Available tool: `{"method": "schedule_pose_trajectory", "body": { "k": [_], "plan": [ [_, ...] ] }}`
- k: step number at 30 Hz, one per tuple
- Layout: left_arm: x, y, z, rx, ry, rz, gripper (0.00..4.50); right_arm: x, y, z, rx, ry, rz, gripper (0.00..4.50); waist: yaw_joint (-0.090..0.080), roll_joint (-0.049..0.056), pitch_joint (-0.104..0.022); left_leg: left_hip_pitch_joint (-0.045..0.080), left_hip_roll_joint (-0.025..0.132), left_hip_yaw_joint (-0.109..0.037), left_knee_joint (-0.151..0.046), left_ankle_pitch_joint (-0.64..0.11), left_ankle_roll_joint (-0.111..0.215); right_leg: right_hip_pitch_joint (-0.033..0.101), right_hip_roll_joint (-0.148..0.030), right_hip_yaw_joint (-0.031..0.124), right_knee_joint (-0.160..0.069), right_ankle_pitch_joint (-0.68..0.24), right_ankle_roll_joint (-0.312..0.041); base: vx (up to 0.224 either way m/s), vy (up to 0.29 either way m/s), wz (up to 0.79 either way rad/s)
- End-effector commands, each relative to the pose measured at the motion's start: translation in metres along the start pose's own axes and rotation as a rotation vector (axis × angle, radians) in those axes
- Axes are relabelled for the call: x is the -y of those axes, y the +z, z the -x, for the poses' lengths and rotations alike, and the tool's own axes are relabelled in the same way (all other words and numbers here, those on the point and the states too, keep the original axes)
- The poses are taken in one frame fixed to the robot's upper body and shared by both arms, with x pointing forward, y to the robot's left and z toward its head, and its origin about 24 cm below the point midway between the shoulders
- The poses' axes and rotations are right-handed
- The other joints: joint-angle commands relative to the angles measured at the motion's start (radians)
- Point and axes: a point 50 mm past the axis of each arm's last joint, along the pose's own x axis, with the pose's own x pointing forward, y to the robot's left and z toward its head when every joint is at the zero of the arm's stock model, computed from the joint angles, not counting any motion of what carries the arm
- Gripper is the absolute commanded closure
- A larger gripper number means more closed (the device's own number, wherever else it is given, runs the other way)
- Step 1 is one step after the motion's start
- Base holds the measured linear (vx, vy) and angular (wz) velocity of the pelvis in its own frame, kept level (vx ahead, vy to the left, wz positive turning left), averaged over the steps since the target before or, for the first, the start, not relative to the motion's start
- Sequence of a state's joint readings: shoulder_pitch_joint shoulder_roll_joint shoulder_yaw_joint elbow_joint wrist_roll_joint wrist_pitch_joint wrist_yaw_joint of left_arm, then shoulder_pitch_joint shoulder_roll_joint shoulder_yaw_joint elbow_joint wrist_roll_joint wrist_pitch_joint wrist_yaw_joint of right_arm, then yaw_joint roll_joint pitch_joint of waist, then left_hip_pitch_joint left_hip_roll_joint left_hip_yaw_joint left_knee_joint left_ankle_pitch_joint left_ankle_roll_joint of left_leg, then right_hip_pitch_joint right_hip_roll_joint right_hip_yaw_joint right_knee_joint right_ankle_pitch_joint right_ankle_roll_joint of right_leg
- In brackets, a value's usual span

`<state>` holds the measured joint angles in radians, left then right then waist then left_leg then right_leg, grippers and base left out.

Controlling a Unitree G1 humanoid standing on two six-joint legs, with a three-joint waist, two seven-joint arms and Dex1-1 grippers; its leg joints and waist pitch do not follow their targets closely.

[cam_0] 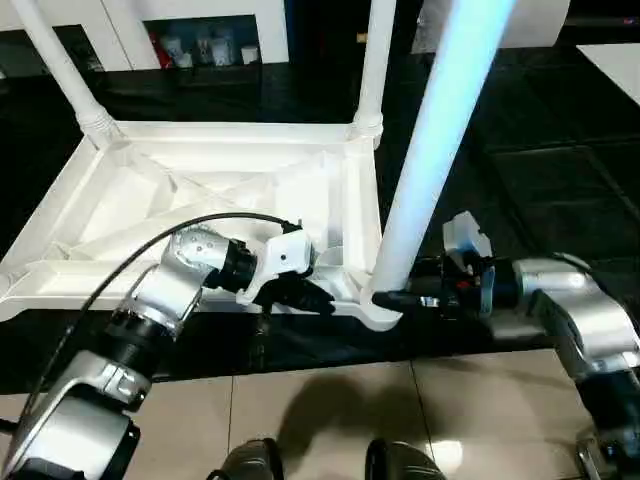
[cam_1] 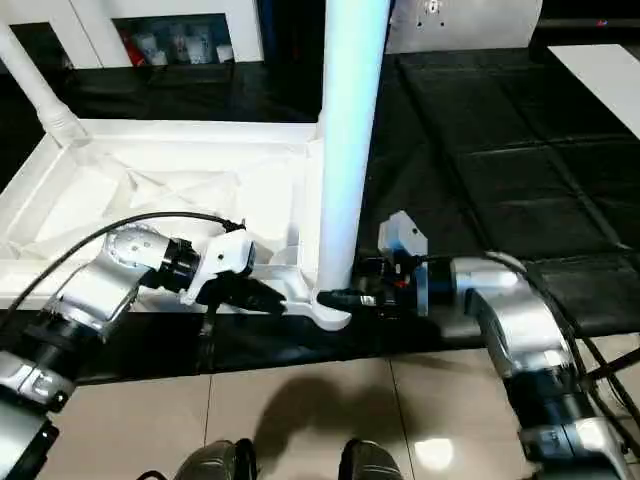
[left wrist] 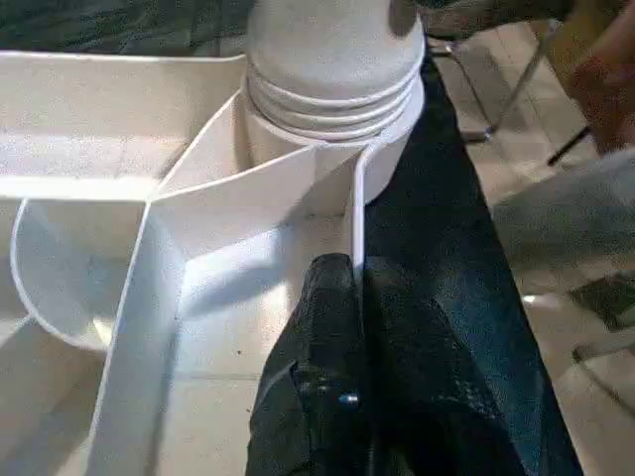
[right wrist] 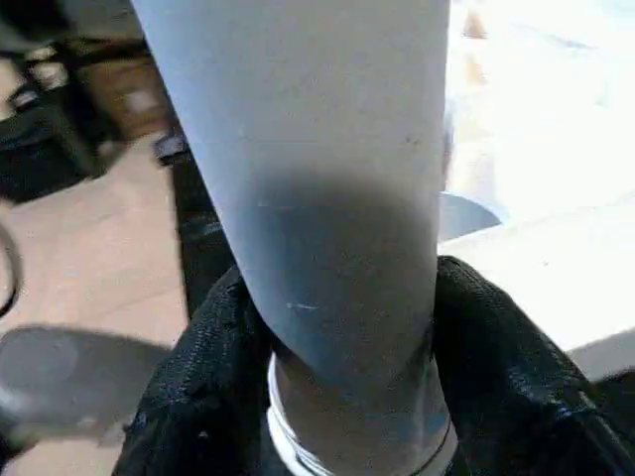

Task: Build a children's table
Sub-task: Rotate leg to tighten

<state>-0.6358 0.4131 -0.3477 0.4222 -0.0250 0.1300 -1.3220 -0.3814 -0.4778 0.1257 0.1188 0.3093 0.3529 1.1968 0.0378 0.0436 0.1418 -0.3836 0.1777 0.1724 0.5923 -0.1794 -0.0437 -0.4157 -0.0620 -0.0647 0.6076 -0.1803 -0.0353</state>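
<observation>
The white table top (cam_0: 200,190) lies upside down on the black-covered work surface, ribbed side up. Two legs stand in its far corner sockets, one at the left (cam_0: 60,70) and one at the right (cam_0: 375,60). A third leg (cam_0: 430,150) stands upright in the near right socket (cam_0: 380,310). My right gripper (cam_0: 395,298) is shut on this leg just above its flared end, its fingers (right wrist: 208,367) wrapping the leg (right wrist: 337,198). My left gripper (cam_0: 315,297) is shut on the table top's near rim (left wrist: 357,228), just left of that socket.
The black work surface (cam_0: 540,150) stretches to the right and back. Its front edge meets a tiled floor, where my feet (cam_0: 250,460) show. White cabinets with small items (cam_0: 200,45) stand at the back. A white panel (cam_0: 620,60) lies at the far right.
</observation>
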Motion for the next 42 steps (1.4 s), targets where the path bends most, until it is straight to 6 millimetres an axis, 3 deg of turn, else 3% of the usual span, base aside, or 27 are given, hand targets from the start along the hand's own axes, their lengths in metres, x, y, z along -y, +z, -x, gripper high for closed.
{"method": "schedule_pose_trajectory", "body": {
  "k": [1, 3, 4, 5, 6, 8, 11, 12, 15, 16, 18, 19, 22, 24, 28, 30, 34, 37, 40, 42],
  "plan": [
    [-0.005, 0.003, -0.004, 0.008, 0.131, 0.031, 4.5, -0.012, -0.014, -0.024, -0.023, -0.037, -0.058, 2.49, -0.01, -0.02, -0.067, 0.015, 0.049, -0.012, -0.07, -0.164, 0.097, 0.053, -0.081, 0.054, -0.09, -0.329, -0.213, 0.0, 0.0, 0.0],
    [-0.007, 0.007, -0.008, 0.03, 0.182, 0.055, 4.5, -0.007, -0.017, -0.034, -0.02, -0.18, -0.087, 2.49, -0.021, -0.019, -0.057, 0.018, 0.046, -0.017, -0.077, -0.227, 0.051, 0.044, -0.081, 0.053, -0.101, -0.471, -0.167, 0.0, 0.0, 0.0],
    [-0.007, 0.007, -0.008, 0.03, 0.182, 0.055, 4.5, -0.007, -0.017, -0.034, -0.02, -0.18, -0.087, 2.5, -0.024, -0.02, -0.055, 0.016, 0.044, -0.018, -0.079, -0.242, 0.041, 0.045, -0.08, 0.052, -0.105, -0.505, -0.154, 0.0, 0.0, 0.0],
    [-0.011, 0.014, -0.013, 0.056, 0.26, 0.092, 4.5, -0.002, -0.015, -0.045, 0.012, -0.323, -0.13, 2.51, -0.032, -0.012, -0.056, 0.02, 0.044, -0.021, -0.081, -0.27, 0.022, 0.044, -0.081, 0.052, -0.109, -0.543, -0.135, 0.0, 0.0, 0.0],
    [-0.013, 0.018, -0.017, 0.068, 0.297, 0.114, 4.5, 0.0, -0.013, -0.05, 0.024, -0.387, -0.15, 2.51, -0.036, -0.013, -0.055, 0.021, 0.042, -0.022, -0.08, -0.285, 0.016, 0.039, -0.08, 0.051, -0.112, -0.562, -0.131, 0.0, 0.0, 0.0],
    [-0.018, 0.025, -0.023, 0.087, 0.368, 0.146, 4.5, 0.006, -0.01, -0.059, 0.038, -0.529, -0.189, 2.53, -0.052, -0.01, -0.057, 0.017, 0.041, -0.032, -0.084, -0.301, 0.002, 0.044, -0.083, 0.046, -0.114, -0.586, -0.11, 0.0, 0.0, 0.0],
    [-0.026, 0.033, -0.03, 0.114, 0.473, 0.183, 4.5, 0.013, -0.007, -0.069, 0.061, -0.684, -0.242, 2.53, -0.073, -0.008, -0.068, 0.008, 0.042, -0.033, -0.085, -0.27, 0.008, 0.05, -0.079, 0.046, -0.107, -0.457, -0.133, 0.0, 0.0, 0.0],
    [-0.029, 0.036, -0.032, 0.122, 0.506, 0.193, 4.5, 0.015, -0.006, -0.072, 0.07, -0.723, -0.254, 2.53, -0.078, -0.008, -0.071, 0.011, 0.042, -0.027, -0.082, -0.252, 0.017, 0.046, -0.077, 0.05, -0.104, -0.383, -0.156, 0.0, 0.0, 0.0],
    [-0.04, 0.046, -0.039, 0.155, 0.654, 0.236, 4.5, 0.022, 0.0, -0.089, 0.084, -0.844, -0.275, 2.53, -0.087, -0.01, -0.077, 0.008, 0.035, -0.019, -0.072, -0.205, 0.048, 0.05, -0.075, 0.051, -0.101, -0.292, -0.197, 0.0, 0.0, 0.0],
    [-0.041, 0.048, -0.04, 0.16, 0.678, 0.239, 4.5, 0.022, 0.001, -0.092, 0.08, -0.848, -0.267, 2.53, -0.087, -0.015, -0.081, 0.009, 0.035, -0.017, -0.07, -0.195, 0.054, 0.052, -0.076, 0.051, -0.101, -0.286, -0.2, 0.0, 0.0, 0.0],
    [-0.042, 0.05, -0.041, 0.166, 0.692, 0.235, 4.5, 0.023, 0.003, -0.094, 0.093, -0.854, -0.253, 2.53, -0.079, -0.013, -0.085, 0.005, 0.035, -0.014, -0.066, -0.131, 0.087, 0.058, -0.077, 0.053, -0.097, -0.22, -0.209, 0.0, 0.0, 0.0],
    [-0.042, 0.051, -0.042, 0.165, 0.692, 0.233, 4.5, 0.023, 0.004, -0.094, 0.099, -0.858, -0.248, 2.18, -0.078, -0.013, -0.086, 0.003, 0.036, -0.014, -0.065, -0.115, 0.096, 0.06, -0.077, 0.052, -0.093, -0.192, -0.214, 0.0, 0.0, 0.0],
    [-0.04, 0.046, -0.039, 0.132, 0.661, 0.19, 4.5, 0.025, 0.003, -0.087, 0.111, -0.863, -0.253, 1.74, -0.075, -0.012, -0.094, 0.0, 0.035, -0.014, -0.06, -0.035, 0.147, 0.068, -0.074, 0.051, -0.076, -0.04, -0.251, 0.0, 0.0, 0.0],
    [-0.039, 0.043, -0.036, 0.125, 0.646, 0.172, 4.5, 0.027, 0.002, -0.078, 0.105, -0.879, -0.211, 1.62, -0.074, -0.012, -0.094, 0.001, 0.037, -0.013, -0.059, -0.024, 0.171, 0.07, -0.075, 0.049, -0.073, -0.015, -0.264, 0.0, 0.0, 0.0],
    [-0.037, 0.037, -0.033, 0.111, 0.614, 0.17, 4.5, 0.026, -0.003, -0.065, 0.126, -0.874, -0.218, 1.17, -0.076, -0.016, -0.093, 0.002, 0.038, -0.012, -0.059, -0.059, 0.162, 0.073, -0.075, 0.048, -0.08, -0.076, -0.262, 0.0, 0.0, 0.0],
    [-0.033, 0.03, -0.029, 0.092, 0.574, 0.162, 4.5, 0.022, -0.005, -0.054, 0.147, -0.846, -0.209, 1.0, -0.076, -0.007, -0.091, 0.002, 0.039, -0.014, -0.059, -0.063, 0.157, 0.072, -0.074, 0.048, -0.08, -0.087, -0.26, 0.0, 0.0, 0.0],
    [-0.028, 0.02, -0.02, 0.07, 0.502, 0.14, 4.5, 0.016, -0.006, -0.035, 0.177, -0.784, -0.178, 0.62, -0.073, -0.008, -0.091, 0.003, 0.042, -0.014, -0.06, -0.062, 0.167, 0.071, -0.074, 0.049, -0.076, -0.055, -0.263, 0.0, 0.0, 0.0],
    [-0.028, 0.011, -0.01, 0.04, 0.472, 0.114, 4.5, 0.016, -0.008, -0.017, 0.165, -0.804, -0.133, 0.42, -0.071, -0.008, -0.087, 0.006, 0.042, -0.013, -0.062, -0.094, 0.15, 0.069, -0.073, 0.049, -0.082, -0.115, -0.255, 0.0, 0.0, 0.0],
    [-0.025, 0.002, -0.002, 0.008, 0.419, 0.102, 4.5, 0.011, -0.006, -0.006, 0.166, -0.738, -0.103, 0.2, -0.067, -0.008, -0.084, 0.009, 0.043, -0.013, -0.064, -0.109, 0.136, 0.067, -0.072, 0.051, -0.084, -0.144, -0.241, 0.0, 0.0, 0.0],
    [-0.021, -0.006, 0.007, -0.023, 0.373, 0.095, 4.5, -0.002, -0.006, -0.001, 0.12, -0.611, -0.083, 0.05, -0.062, -0.007, -0.086, 0.01, 0.044, -0.014, -0.064, -0.102, 0.139, 0.068, -0.073, 0.051, -0.082, -0.127, -0.241, 0.0, 0.0, 0.0]
  ]
}}
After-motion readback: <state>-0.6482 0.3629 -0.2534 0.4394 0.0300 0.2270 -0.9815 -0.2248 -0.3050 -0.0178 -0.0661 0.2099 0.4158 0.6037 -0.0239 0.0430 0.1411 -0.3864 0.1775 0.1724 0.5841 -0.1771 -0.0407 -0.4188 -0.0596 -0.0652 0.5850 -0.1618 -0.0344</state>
